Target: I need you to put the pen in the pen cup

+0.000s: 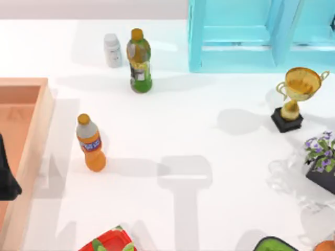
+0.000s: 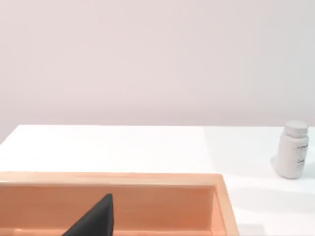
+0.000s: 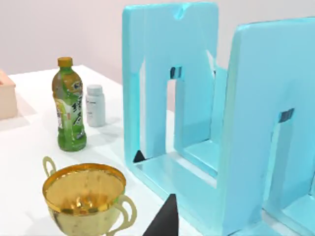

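White table (image 1: 209, 130) carries a scatter of things. A wooden box (image 1: 31, 136) sits at its left edge, and the left gripper (image 1: 8, 180) hangs as a dark shape over that box, at the edge of the top view. The left wrist view shows a black part of it above the box's floor, with the box's far wall (image 2: 147, 179) beyond. Whether it is apart or together I cannot tell. The right gripper (image 3: 165, 219) shows as a dark tip in its own wrist view, just beside a gold trophy (image 3: 86, 196) and in front of a cyan rack (image 3: 167, 73); its state I cannot tell either. Where the pen lies I cannot tell. An orange bottle (image 1: 91, 144) stands upright near the box, apart from it. Farther back a green bottle (image 1: 140, 63) stands just beside a white pill jar (image 1: 112, 50), the two close but not touching; both also show in the right wrist view, bottle (image 3: 69, 110) and jar (image 3: 95, 104), and the jar stands alone on the table in the left wrist view (image 2: 293, 150). The rack (image 1: 235, 57) fills the back right. The trophy (image 1: 296, 97) stands on a black base near the right edge, with a flower pot (image 1: 322, 157) nearer the front. A red item (image 1: 110, 241) and a green-rimmed dark item (image 1: 275, 244) are cut off by the front edge.
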You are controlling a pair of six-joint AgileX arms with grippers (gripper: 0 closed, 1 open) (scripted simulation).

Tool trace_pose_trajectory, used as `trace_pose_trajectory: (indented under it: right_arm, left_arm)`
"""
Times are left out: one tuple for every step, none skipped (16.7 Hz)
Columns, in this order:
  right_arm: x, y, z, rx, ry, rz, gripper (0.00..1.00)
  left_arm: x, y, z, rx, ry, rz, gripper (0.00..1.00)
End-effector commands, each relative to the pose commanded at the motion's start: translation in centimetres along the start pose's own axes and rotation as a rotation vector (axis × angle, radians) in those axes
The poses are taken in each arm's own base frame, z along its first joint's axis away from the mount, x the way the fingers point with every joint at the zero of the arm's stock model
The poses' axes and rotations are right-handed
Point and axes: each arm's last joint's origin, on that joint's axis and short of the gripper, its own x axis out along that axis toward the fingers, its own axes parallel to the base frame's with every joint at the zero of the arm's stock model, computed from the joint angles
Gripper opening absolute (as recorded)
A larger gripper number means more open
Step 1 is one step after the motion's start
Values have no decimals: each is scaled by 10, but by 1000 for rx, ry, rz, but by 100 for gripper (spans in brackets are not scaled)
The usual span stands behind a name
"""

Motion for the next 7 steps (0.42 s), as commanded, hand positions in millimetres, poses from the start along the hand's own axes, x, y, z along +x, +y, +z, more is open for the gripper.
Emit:
trace_pose_trajectory:
  right_arm:
    - [0, 0, 0, 0, 0, 0, 98]
    - [0, 0, 0, 0, 0, 0, 100]
    - [0, 0, 0, 0, 0, 0, 100]
    - [0, 0, 0, 0, 0, 0, 100]
    - [0, 0, 0, 0, 0, 0, 100]
    - [0, 0, 0, 0, 0, 0, 100]
    - [0, 0, 0, 0, 0, 0, 100]
  left_arm:
    - [0, 0, 0, 0, 0, 0, 100]
    - [0, 0, 0, 0, 0, 0, 100]
    - [0, 0, 0, 0, 0, 0, 100]
    - [0, 0, 0, 0, 0, 0, 100]
    - [0, 0, 0, 0, 0, 0, 100]
    - [0, 0, 0, 0, 0, 0, 100]
    - [0, 0, 0, 0, 0, 0, 100]
